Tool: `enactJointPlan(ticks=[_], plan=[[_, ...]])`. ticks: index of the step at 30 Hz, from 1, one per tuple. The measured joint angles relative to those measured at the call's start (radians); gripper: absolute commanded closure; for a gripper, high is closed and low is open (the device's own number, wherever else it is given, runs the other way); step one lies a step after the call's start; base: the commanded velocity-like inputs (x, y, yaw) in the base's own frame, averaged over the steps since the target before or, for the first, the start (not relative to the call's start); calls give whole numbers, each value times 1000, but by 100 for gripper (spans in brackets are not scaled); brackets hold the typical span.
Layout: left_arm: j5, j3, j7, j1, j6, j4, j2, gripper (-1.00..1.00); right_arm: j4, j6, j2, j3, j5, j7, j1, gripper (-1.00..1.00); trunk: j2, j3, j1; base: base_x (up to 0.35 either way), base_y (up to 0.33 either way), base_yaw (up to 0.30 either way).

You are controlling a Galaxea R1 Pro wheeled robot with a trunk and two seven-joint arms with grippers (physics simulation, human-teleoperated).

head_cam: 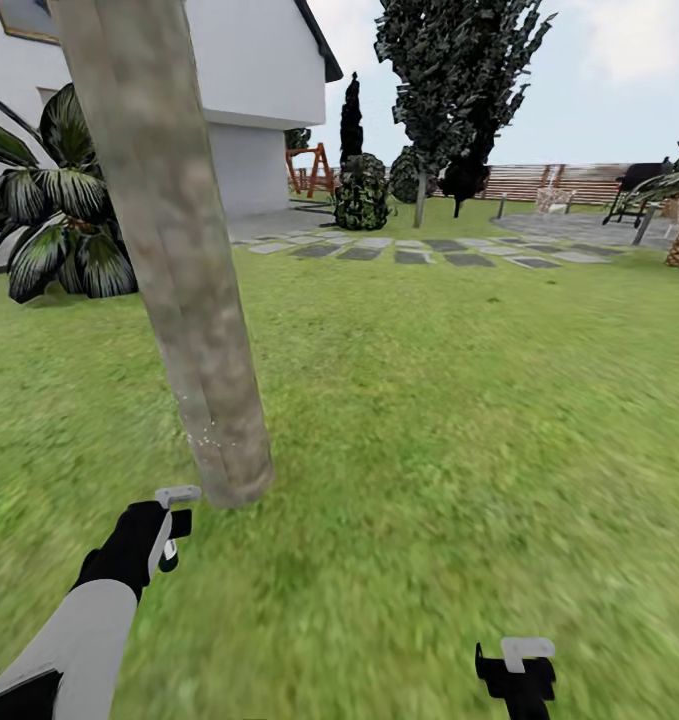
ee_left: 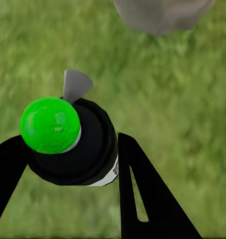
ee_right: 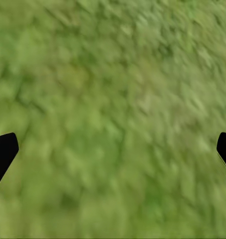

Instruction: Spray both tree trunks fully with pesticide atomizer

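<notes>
Left wrist view, left gripper (ee_left: 68, 164) clasping round black green-capped atomizer (ee_left: 68, 142), right gripper (ee_right: 113, 149) wide, mottled trunk (head_cam: 169, 250).

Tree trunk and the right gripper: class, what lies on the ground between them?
Only bare grass lies between the tree trunk and the right gripper, as the head view shows.

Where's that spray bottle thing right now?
The atomizer sits clamped in the left gripper, low on the left of the head view, just beside the foot of the thick tree trunk and above the grass.
</notes>
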Motion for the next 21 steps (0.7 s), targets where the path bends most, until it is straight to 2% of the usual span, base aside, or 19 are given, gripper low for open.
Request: enactJointPlan(ticks=[3,9,13,16,18,19,21], plan=[[-3,-1,-1,-6,5,-4,-11,100,-1,0,-1,0,0,0,0,-100,0,0,0,5,-284,66],[-8,-3,-3,-18,28,-5,-7,100,0,0,-1,0,0,0,0,-100,0,0,0,0,-286,4],[-13,-8,-7,-63,121,-31,1,100,-1,0,-1,0,0,0,0,-100,0,0,0,0,-254,0],[-13,-10,-8,-80,156,-86,2,100,-1,0,-1,0,1,0,0,-100,0,0,0,0,-118,0],[-18,-21,-10,-83,215,-157,5,100,-1,0,-3,0,1,1,0,-100,0,0,0,0,-8,0],[-18,-23,-10,-84,224,-182,10,100,-2,0,-3,0,1,1,0,-100,0,0,0,0,-1,0],[-29,-22,-10,-92,234,-190,74,100,-2,0,-3,0,1,1,0,-100,0,0,0,0,0,22]])
